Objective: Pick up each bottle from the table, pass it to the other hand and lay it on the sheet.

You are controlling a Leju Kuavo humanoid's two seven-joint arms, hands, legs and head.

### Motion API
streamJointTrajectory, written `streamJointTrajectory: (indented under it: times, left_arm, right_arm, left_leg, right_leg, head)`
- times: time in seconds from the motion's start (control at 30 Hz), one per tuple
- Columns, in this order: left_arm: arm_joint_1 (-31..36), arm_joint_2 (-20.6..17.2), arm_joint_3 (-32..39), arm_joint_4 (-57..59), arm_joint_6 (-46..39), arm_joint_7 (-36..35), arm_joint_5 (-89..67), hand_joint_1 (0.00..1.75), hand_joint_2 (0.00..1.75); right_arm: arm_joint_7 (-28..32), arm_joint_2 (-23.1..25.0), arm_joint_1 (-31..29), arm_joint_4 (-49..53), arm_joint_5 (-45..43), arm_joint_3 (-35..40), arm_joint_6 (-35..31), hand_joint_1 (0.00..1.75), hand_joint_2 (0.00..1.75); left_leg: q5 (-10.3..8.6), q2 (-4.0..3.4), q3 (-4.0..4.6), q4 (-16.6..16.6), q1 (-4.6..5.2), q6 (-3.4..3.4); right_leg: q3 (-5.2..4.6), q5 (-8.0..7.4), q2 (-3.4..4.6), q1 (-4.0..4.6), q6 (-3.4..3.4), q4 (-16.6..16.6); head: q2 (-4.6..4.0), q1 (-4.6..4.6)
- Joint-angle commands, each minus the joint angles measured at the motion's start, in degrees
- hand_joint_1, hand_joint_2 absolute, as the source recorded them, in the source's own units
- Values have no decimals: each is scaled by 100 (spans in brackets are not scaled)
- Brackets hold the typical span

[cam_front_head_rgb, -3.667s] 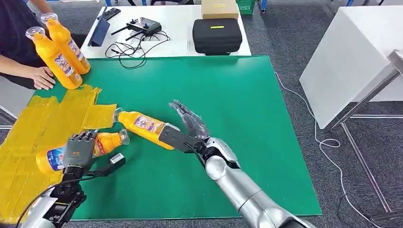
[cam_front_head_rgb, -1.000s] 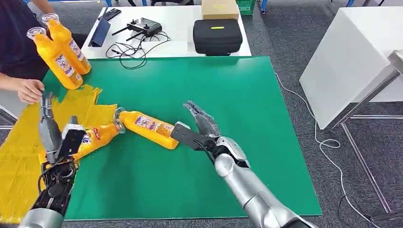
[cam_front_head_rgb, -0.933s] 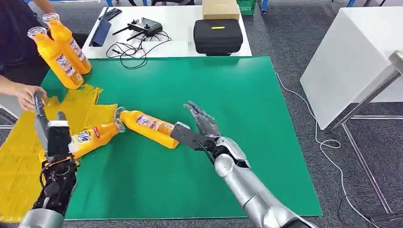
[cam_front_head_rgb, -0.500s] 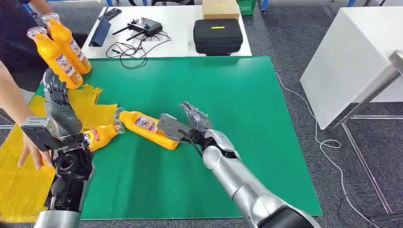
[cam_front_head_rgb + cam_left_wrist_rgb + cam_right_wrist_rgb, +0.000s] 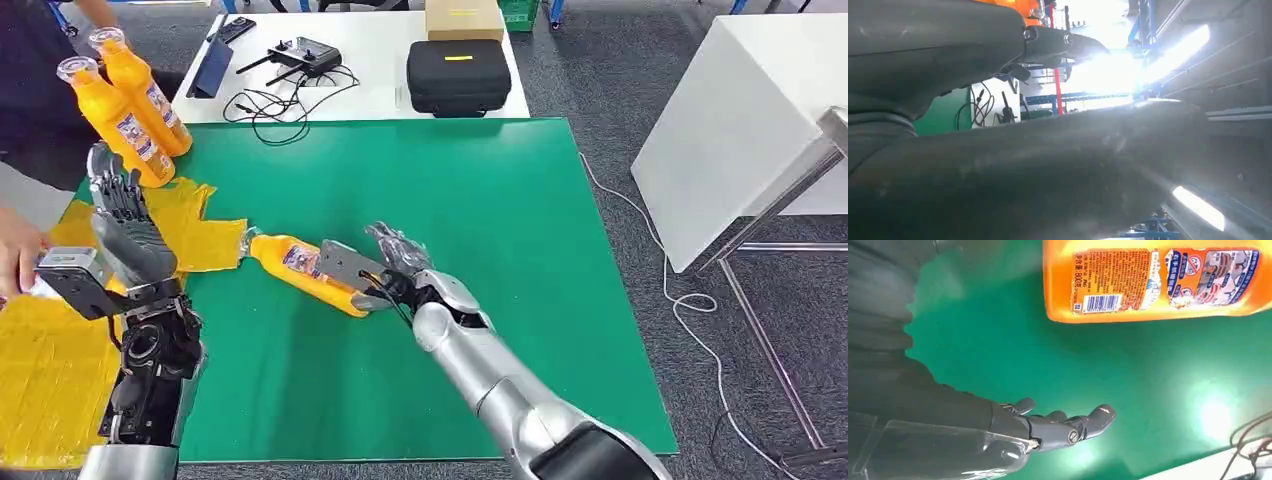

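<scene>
An orange bottle (image 5: 300,270) lies on the green mat (image 5: 500,220), its cap towards the yellow sheet (image 5: 60,370). My right hand (image 5: 385,268) is at the bottle's base with fingers spread and grips nothing. In the right wrist view the labelled bottle (image 5: 1148,280) lies apart from the stretched fingers (image 5: 1068,427). My left hand (image 5: 125,245) is raised over the sheet's edge, fingers straight and apart, holding nothing. Two more orange bottles (image 5: 112,125) (image 5: 148,92) stand upright at the mat's far left corner.
A person's hand (image 5: 15,260) and sleeve reach in at the left edge by the sheet. Behind the mat a white table (image 5: 380,95) carries a black case (image 5: 457,75), a cardboard box (image 5: 462,18), a controller (image 5: 303,55) and cables. Another white table (image 5: 740,120) stands to the right.
My left hand let go of its bottle on the sheet and rose, open. That bottle has left its spot as the person's hand came in. My right hand came down at the other bottle's base.
</scene>
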State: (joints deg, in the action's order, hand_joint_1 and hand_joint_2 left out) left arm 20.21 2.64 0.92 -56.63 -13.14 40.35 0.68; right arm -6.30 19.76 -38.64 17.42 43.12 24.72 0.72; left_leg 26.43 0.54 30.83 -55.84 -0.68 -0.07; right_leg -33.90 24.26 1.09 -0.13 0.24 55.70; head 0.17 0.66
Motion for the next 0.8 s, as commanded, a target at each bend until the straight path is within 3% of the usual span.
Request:
streamJointTrajectory:
  times: [0.03, 0.8]
  left_arm:
    - [-167, 19, 264, -192, 10, -35, 24, 0, 0]
    - [-499, 85, 521, -584, 221, -35, -20, 0, 0]
  right_arm:
    - [-63, 15, -303, -391, 65, 152, 112, 0, 175]
    - [-294, 24, -271, -327, -97, 643, 220, 0, 175]
  left_leg:
    - [17, -11, -33, -2, -7, 5]
    - [10, -3, -19, -1, -5, 4]
  right_leg:
    - [34, 10, -5, 9, 6, -5]
    - [21, 8, -10, 6, 4, -4]
  head:
    - [0, 0]
    - [-2, 0]
